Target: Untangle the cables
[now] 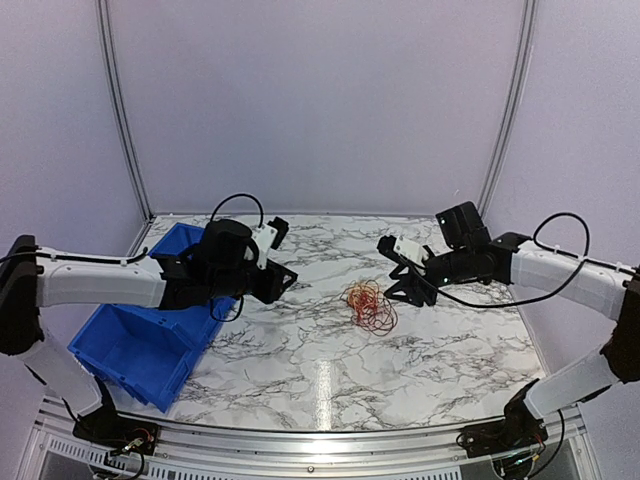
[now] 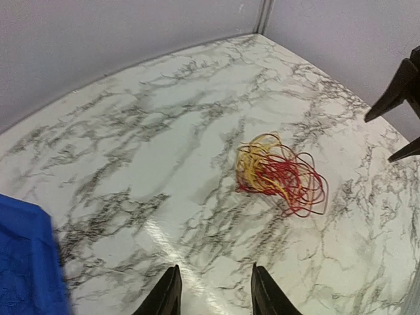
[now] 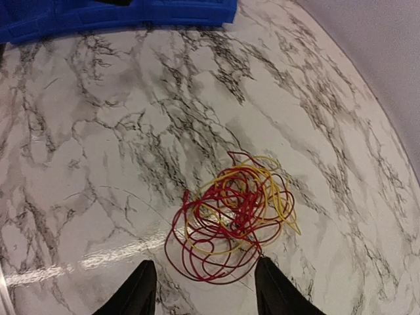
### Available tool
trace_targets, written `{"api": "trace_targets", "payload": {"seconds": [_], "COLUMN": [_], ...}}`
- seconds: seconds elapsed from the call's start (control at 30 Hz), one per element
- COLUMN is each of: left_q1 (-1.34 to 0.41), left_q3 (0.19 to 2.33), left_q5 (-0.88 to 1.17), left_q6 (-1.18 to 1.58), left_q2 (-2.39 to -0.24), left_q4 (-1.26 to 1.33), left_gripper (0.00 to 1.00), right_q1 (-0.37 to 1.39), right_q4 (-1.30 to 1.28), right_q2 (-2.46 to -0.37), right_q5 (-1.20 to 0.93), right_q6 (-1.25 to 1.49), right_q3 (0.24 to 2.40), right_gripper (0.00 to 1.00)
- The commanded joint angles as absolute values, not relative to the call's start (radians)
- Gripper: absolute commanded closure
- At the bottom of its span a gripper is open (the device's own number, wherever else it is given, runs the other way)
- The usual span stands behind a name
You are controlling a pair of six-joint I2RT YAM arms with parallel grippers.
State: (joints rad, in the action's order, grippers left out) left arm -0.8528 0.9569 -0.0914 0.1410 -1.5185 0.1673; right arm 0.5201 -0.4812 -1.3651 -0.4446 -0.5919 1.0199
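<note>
The cables point(image 1: 370, 305) lie as one loose tangle of thin red and yellow wires on the marble table top, near its middle. They also show in the left wrist view point(image 2: 279, 174) and the right wrist view point(image 3: 233, 213). My left gripper point(image 1: 283, 278) hovers to the left of the tangle, well apart from it, and is open with nothing between its fingers point(image 2: 215, 268). My right gripper point(image 1: 405, 290) hangs just right of the tangle and well above it. It is open too point(image 3: 205, 261), and the tangle's near edge lies just ahead of its fingertips.
A blue bin point(image 1: 140, 330) stands at the table's left side under my left arm, and its edge shows in both wrist views point(image 2: 26, 262) point(image 3: 118, 13). White walls enclose the table at the back and both sides. My right gripper's fingers point(image 2: 394, 92) show in the left wrist view.
</note>
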Motion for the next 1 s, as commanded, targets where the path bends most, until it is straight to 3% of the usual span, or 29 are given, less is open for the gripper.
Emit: {"api": "trace_targets", "payload": {"seconds": [0.0, 0.13, 0.37, 0.53, 0.7, 0.83, 0.97], "left_q1": [-0.927, -0.975, -0.974, -0.959, -0.923, -0.896, -0.892], "left_q3": [1.06, 1.191, 1.355, 1.426, 1.437, 1.45, 1.483], "left_q5": [0.016, -0.042, -0.094, -0.068, -0.03, 0.038, 0.109], "left_q6": [0.298, 0.336, 0.344, 0.32, 0.309, 0.288, 0.25], "left_q2": [-1.666, -1.837, -2.04, -2.108, -2.147, -2.18, -2.213], "left_q4": [0.206, 0.206, 0.184, 0.162, 0.185, 0.187, 0.186], "left_gripper": [0.62, 0.57, 0.53, 0.57, 0.71, 0.76, 0.64], "right_q1": [0.504, 0.497, 0.499, 0.502, 0.503, 0.503, 0.503], "right_q4": [-0.083, -0.158, -0.203, -0.179, -0.198, -0.202, -0.211], "right_q2": [-1.257, -1.339, -1.519, -1.539, -1.538, -1.541, -1.554], "right_q5": [-0.152, -0.316, -0.375, -0.274, -0.277, -0.259, -0.265], "right_q6": [-0.486, -0.459, -0.479, -0.481, -0.497, -0.508, -0.517], "right_q3": [0.806, 0.843, 0.896, 0.897, 0.902, 0.903, 0.908], "right_gripper": [0.42, 0.39, 0.38, 0.38, 0.38, 0.38, 0.39]}}
